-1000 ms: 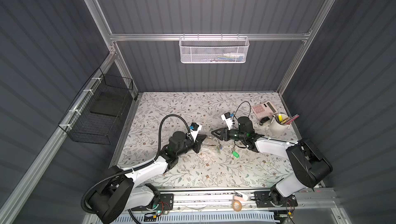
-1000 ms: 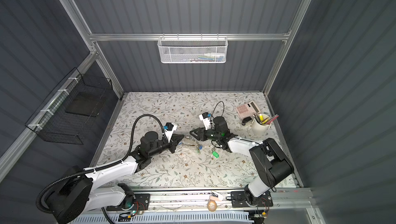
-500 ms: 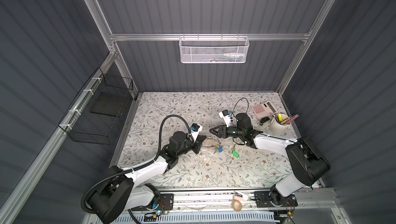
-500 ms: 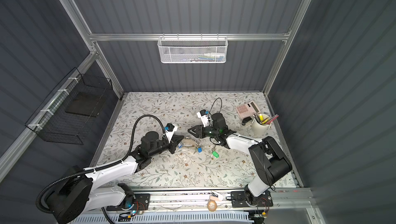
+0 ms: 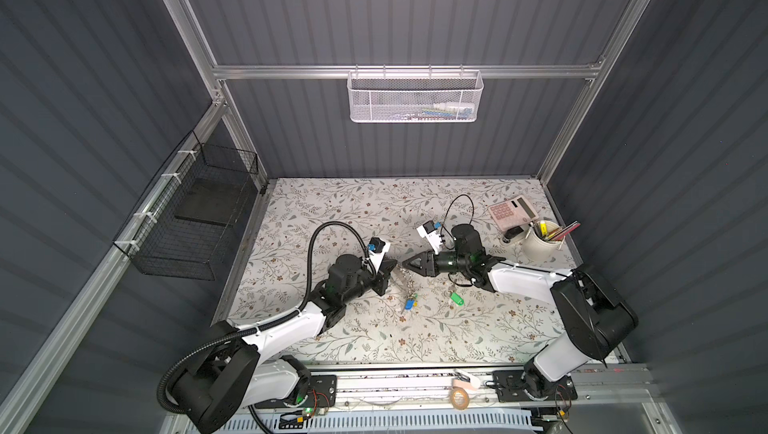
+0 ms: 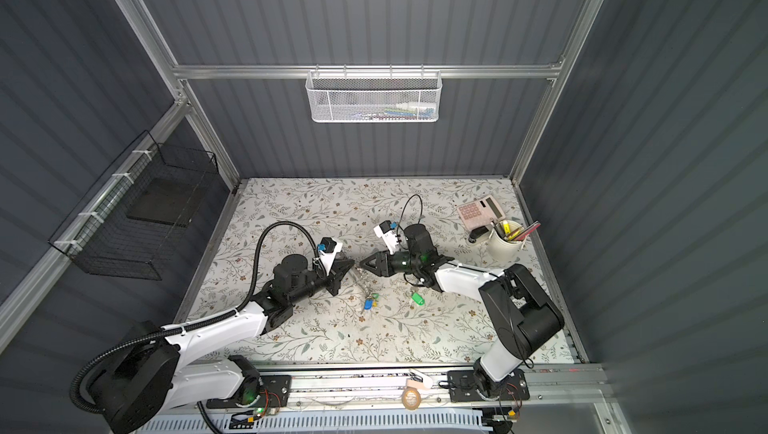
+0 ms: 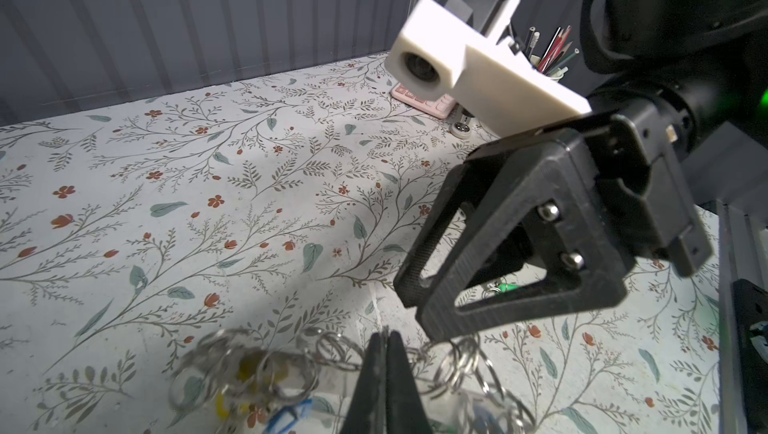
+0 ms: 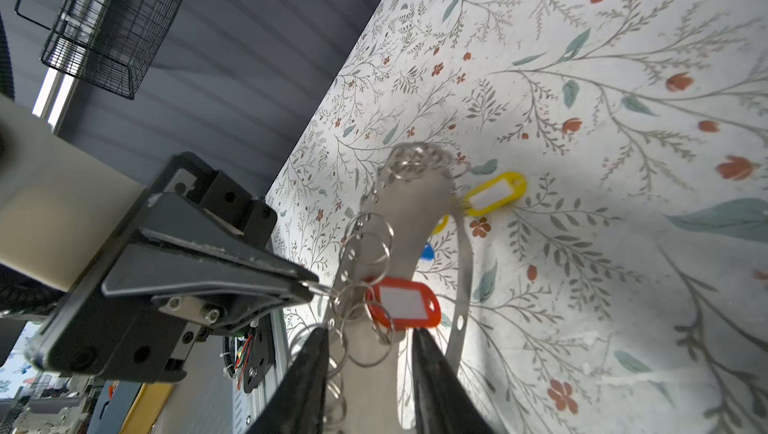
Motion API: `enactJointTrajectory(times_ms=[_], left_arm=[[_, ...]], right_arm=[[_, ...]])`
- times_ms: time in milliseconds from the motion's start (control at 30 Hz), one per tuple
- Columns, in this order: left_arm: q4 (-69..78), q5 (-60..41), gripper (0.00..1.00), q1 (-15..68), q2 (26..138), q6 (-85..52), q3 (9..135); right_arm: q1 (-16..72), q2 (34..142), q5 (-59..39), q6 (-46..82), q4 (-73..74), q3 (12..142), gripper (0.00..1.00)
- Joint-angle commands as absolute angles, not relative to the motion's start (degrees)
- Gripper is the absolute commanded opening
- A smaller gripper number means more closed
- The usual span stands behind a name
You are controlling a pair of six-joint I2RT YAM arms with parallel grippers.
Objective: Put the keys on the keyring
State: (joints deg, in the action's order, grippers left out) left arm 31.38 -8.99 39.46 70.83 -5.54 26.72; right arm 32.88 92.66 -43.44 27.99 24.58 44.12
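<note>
Counted: two black parallel grippers, one large grey loop keyring (image 8: pixel 462 253), one set of small silver keys (image 5: pixel 457 298) on a bright green oblong tag. On the loop, by the right wrist view: one red tag (image 8: pixel 403 301), one whole yellow tag (image 8: pixel 494 194), edge of one blue tag (image 8: pixel 427 252). Small silver rings (image 8: pixel 370 236) too overlapped to count.

Leftmost: left gripper (image 5: pixel 392 268), fingers together, pinched on one small ring of the keyring. Loop's long axis far-to-near in both top views, tags at the near end.

Tip to tip with it: right gripper (image 5: pixel 405 265), fingers apart, straddling small rings, clamped on nothing.

Further right: keys flat on the floral mat (image 5: pixel 332 212), beside the right arm, apart from the keyring. Long axis diagonal, far-left to near-right. Key end too small to tell.
</note>
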Motion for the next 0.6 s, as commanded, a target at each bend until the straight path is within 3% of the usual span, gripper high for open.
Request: enactJointTrajectory(times_ms=[0, 233, 567], left_arm=[[35.09, -9.14, 0.0, 39.81, 70.39, -5.21, 28.96], [35.15, -13.06, 0.0, 39.81, 70.89, -4.16, 28.75], [35.82, -18.41, 0.0, 39.81, 71.97, -2.46, 29.72]], right_arm=[[33.4, 93.6, -45.19, 27.54, 25.07, 44.06, 0.37], [30.4, 95.14, -49.26, 34.3, 35.33, 42.46, 0.35], [31.26, 93.06, -47.96, 29.95, 32.94, 41.75, 0.33]])
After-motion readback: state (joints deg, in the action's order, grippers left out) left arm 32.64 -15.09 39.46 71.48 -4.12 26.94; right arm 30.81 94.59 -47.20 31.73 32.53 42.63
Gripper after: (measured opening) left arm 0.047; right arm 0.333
